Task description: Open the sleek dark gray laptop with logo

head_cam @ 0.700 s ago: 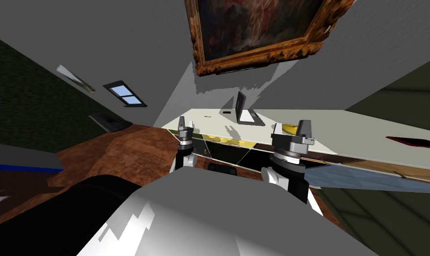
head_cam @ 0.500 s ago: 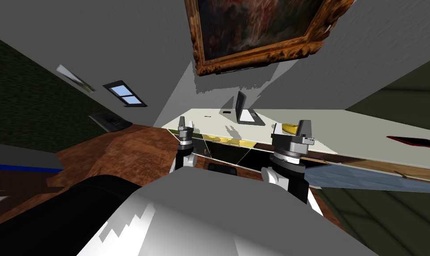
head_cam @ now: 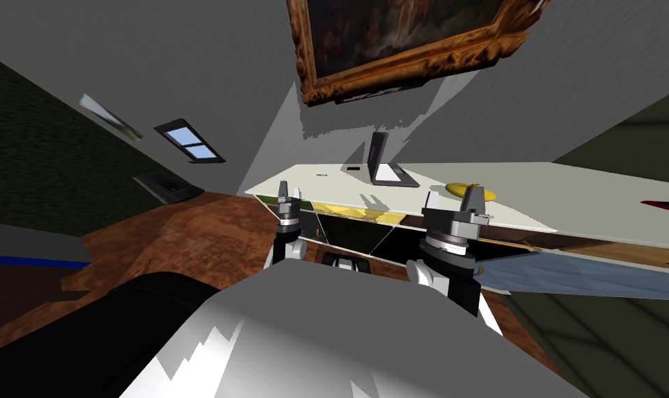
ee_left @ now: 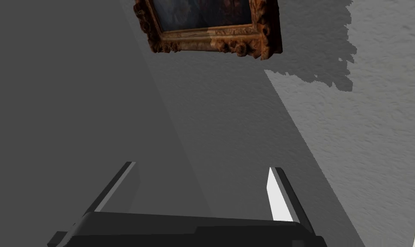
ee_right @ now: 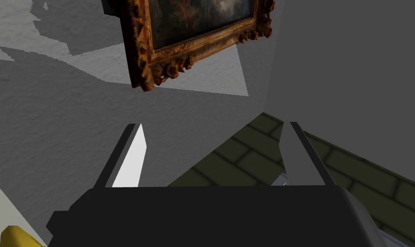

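scene: a robot faces a long pale table [head_cam: 568, 193] set against a grey wall, under a framed painting [head_cam: 402, 41].
laptop: the dark grey laptop [head_cam: 388, 171] sits at the far side of the table, near the wall; its lid stands up from a paler base.
nearby things: a small dark object [head_cam: 354, 168] lies just beside the laptop, and a yellow object [head_cam: 457, 188] lies nearer the robot.
left gripper: the left gripper [head_cam: 289, 190] is held up short of the table's near edge, fingers spread, nothing between them.
right gripper: the right gripper [head_cam: 452, 197] is raised in front of the yellow object, fingers also spread and empty.
what has changed: the whole head view has shifted over the last half second, so the robot has moved itself slightly; the laptop keeps its place on the table, and both arms keep their raised pose.
meaning for the task: the lid looks already raised, with both grippers well apart from it; the robot seems to be repositioning rather than reaching.
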### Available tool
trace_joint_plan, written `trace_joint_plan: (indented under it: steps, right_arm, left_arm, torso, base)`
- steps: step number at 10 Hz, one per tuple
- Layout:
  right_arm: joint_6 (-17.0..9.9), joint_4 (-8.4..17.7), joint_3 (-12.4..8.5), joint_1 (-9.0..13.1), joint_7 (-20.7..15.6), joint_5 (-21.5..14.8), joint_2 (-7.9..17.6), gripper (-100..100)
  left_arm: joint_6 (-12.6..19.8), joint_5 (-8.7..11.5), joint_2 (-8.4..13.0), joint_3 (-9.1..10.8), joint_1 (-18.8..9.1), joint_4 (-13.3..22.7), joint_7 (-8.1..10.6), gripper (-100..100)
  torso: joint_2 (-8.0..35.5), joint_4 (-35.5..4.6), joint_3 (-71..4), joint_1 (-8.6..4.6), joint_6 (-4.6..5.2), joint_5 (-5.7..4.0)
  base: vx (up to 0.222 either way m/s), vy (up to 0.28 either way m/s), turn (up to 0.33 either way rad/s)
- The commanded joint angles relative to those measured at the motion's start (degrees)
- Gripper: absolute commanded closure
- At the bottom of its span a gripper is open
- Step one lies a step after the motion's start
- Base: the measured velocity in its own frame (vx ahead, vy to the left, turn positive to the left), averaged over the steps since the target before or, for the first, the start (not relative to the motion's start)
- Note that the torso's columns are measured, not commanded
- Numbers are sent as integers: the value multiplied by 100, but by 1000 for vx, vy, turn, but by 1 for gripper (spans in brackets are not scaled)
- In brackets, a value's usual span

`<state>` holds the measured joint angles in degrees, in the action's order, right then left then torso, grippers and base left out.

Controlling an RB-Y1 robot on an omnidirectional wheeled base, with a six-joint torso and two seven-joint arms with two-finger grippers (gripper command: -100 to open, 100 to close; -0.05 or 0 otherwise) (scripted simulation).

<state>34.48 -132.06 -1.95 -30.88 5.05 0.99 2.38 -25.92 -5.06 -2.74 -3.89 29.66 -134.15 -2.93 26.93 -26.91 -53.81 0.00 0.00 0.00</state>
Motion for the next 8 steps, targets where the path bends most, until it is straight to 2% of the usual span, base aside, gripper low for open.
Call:
trace_joint_plan:
  steps: [1,2,3,4,7,8]
  right_arm:
    - [0,0,0,0,0,0,0,0]
    - [0,0,0,0,0,0,0,0]
    - [-46,23,-215,7,-32,-63,217,-100]
    - [-78,39,-353,9,-53,-105,333,-100]
    - [-221,115,-866,0,-137,-284,761,-100]
    - [-221,115,-918,0,-137,-284,761,-100]
  left_arm:
    - [0,0,0,0,0,0,0,0]
    - [0,0,0,0,0,0,0,0]
    - [0,0,0,0,0,0,0,0]
    - [1,0,0,0,0,2,0,0]
    - [1,0,0,0,-1,3,0,0]
    - [1,0,0,0,-1,3,0,0]
  torso:
    - [423,-423,-846,0,0,0]
    - [846,-846,-1692,0,0,0]
    - [1269,-1269,-2538,0,0,0]
    - [1475,-1460,-2926,2,-1,1]
    - [1540,-1537,-3071,3,0,1]
    - [1543,-1538,-3071,-4,0,-1]
  base:
    - [0,0,0]
    - [0,0,0]
    - [-39,9,77]
    - [-79,13,95]
    - [-96,13,93]
    - [-86,3,35]
